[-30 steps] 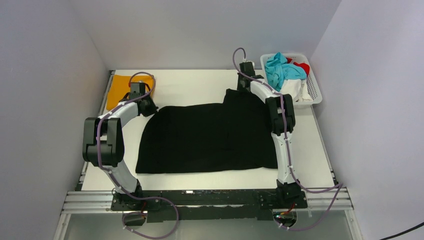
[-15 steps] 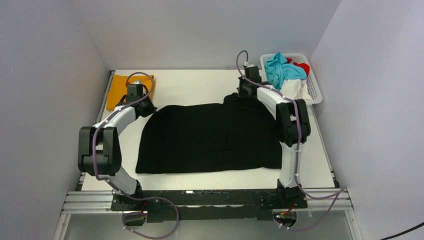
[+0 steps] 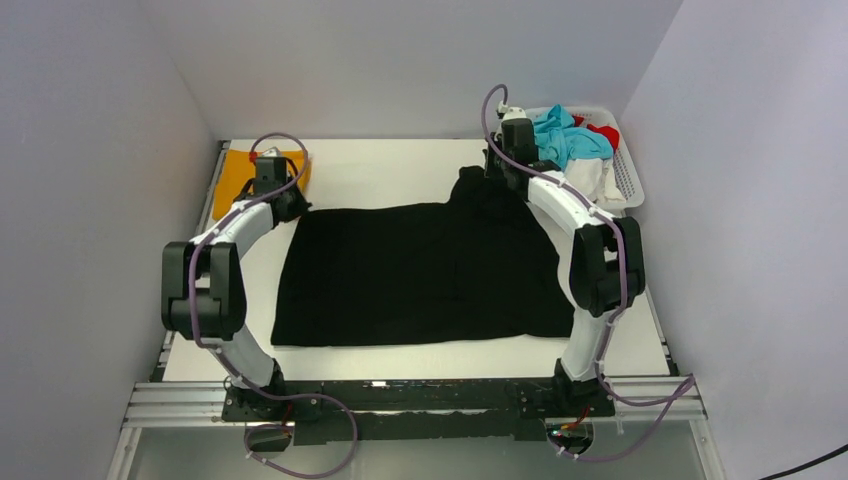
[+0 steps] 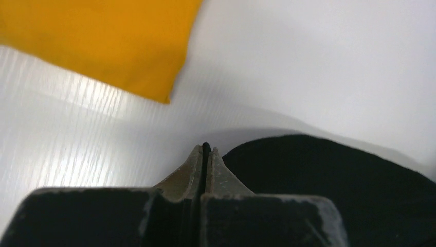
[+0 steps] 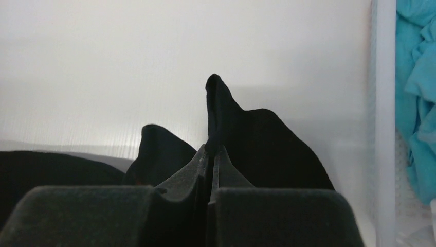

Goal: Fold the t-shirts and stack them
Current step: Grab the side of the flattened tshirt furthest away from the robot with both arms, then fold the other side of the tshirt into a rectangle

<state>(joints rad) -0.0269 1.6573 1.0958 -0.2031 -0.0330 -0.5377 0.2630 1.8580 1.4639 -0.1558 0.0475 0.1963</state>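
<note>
A large black t-shirt point(image 3: 420, 270) lies spread flat across the middle of the table. My left gripper point(image 3: 288, 206) is shut on its far left corner; a thin black edge shows between the jaws in the left wrist view point(image 4: 205, 150), with the cloth point(image 4: 334, 180) to the right. My right gripper point(image 3: 497, 176) is shut on the shirt's far right part, which stands up in a peak point(image 5: 218, 98) above the jaws point(image 5: 211, 152). A folded orange-yellow t-shirt point(image 3: 236, 176) lies at the far left corner, just beyond my left gripper, and also shows in the left wrist view point(image 4: 103, 41).
A white lattice basket point(image 3: 628, 186) with turquoise point(image 3: 560, 140), red and white cloth stands at the far right, close to my right wrist; its rim point(image 5: 383, 103) runs along the right of the right wrist view. Grey walls enclose the table on three sides.
Both grippers have moved a little farther back, holding the shirt's far edge. The right arm's elbow has swung out to the right. The shirt's far left corner now reaches farther back.
</note>
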